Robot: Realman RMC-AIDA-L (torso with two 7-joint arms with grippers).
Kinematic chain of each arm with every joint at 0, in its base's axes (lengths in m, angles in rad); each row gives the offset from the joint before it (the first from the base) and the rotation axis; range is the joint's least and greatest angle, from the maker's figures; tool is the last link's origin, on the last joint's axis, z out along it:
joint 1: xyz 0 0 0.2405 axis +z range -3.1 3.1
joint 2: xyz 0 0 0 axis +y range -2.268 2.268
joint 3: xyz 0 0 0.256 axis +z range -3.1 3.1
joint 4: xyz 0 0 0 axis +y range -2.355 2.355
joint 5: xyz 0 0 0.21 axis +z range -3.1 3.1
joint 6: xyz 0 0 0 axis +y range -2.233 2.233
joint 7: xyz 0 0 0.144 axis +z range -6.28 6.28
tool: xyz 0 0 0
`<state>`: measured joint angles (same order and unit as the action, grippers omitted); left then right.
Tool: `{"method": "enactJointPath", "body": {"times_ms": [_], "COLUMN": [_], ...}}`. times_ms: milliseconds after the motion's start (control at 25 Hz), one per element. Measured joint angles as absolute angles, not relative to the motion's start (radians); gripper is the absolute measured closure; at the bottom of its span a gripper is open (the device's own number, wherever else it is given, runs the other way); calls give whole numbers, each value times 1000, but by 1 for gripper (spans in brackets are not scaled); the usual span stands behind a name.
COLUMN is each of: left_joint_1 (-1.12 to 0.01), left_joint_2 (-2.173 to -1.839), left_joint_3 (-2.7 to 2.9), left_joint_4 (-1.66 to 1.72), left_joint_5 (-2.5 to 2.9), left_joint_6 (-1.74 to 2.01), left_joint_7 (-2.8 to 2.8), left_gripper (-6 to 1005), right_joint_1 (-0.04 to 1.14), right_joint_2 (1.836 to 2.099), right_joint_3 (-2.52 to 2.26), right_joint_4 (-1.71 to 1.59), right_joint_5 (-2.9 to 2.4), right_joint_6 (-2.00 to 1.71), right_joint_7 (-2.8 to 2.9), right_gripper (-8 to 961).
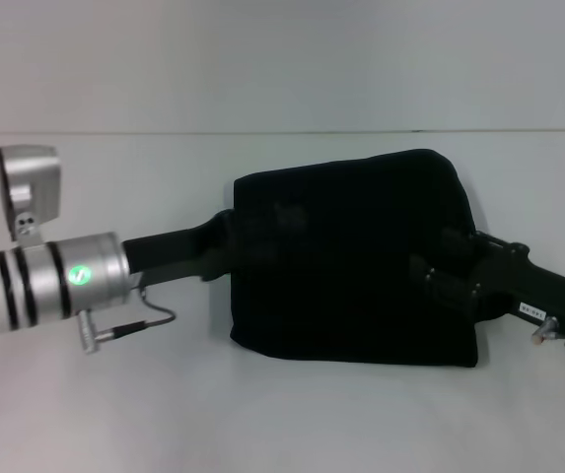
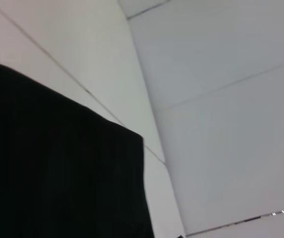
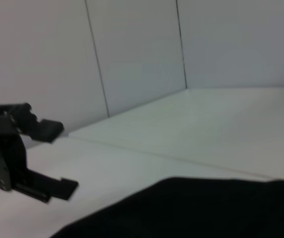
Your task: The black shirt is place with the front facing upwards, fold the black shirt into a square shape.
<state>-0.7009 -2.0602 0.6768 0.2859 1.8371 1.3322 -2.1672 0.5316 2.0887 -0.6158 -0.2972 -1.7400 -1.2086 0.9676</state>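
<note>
Nearly done: black shirt (image 1: 351, 256) already a compact near-square on the table (image 1: 114, 414), between both tools, maybe final squaring left. Left tool (image 3: 45, 156) spread, over the cloth; right tool (image 1: 438, 268) over the shirt's edge, fingers impossible to tell.

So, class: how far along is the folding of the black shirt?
Mostly done: the black shirt is already a compact, roughly square block, print hidden. In hand: left gripper and right gripper sit at its opposite sides. Left: probably tidy and withdraw.
</note>
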Motion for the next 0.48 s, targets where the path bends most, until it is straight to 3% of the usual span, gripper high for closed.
{"method": "enactJointPath", "body": {"times_ms": [280,480], "left_joint_1": [-673,-660], "left_joint_2": [-2018,-2011], "left_joint_3": [744,748], "left_joint_4": [285,285], "left_joint_5": [1838,1838], "left_joint_6": [1325,1298], "left_joint_7": [-2248,-2274], "left_gripper": [118,122], "right_joint_1": [529,518], "right_joint_2": [2082,2087], "right_joint_3": [-620,-618], "right_joint_4": [-295,-289], "right_joint_5": [-1769,-1802], "right_joint_6": [-1167,-1145], "right_joint_7": [1008,1008], "right_gripper": [238,239]}}
